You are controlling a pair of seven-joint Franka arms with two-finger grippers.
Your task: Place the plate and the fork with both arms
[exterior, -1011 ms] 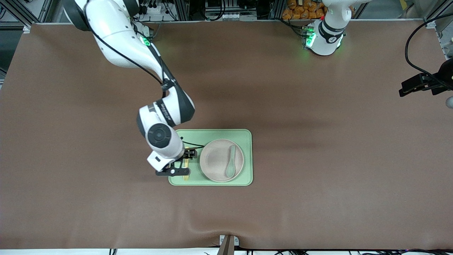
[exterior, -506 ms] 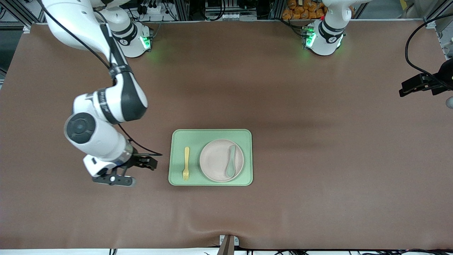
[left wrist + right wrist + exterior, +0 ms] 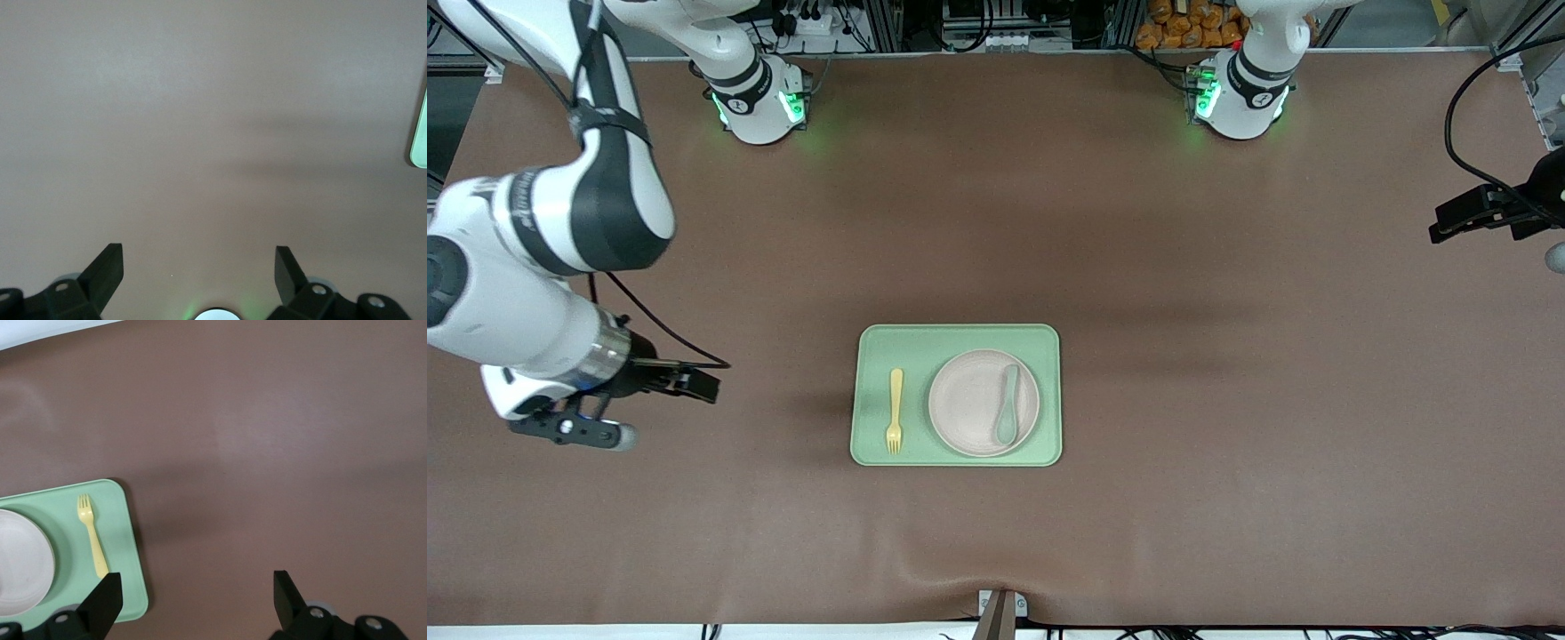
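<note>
1. You are looking at a green tray [image 3: 959,336] lying in the middle of the brown bench [image 3: 1227,444].
2. The plate [image 3: 969,404] is sitting on the tray, toward the left arm's end of it. A teal spoon [image 3: 1008,404] is lying on the plate.
3. The fork [image 3: 895,411] is lying flat on the tray just beside the plate, toward the right arm's end. Nothing is touching it.
4. The right claw [image 3: 627,404] is hanging over bare bench toward the right arm's end, well apart from the tray. Its fingers [image 3: 105,597] are spread wide and holding nothing.
5. The left claw [image 3: 1472,218] is hanging at the left arm's end of the bench, well apart from the tray. Its fingers [image 3: 107,270] are spread wide too, with nothing between them.
6. In the right wrist view, the plate [image 3: 20,563] is being cut off at the edge, so you are seeing only part of it.
7. In the left wrist view, only a thin corner of the tray [image 3: 420,137] is showing.
8. The left arm is mostly out of the front view.
</note>
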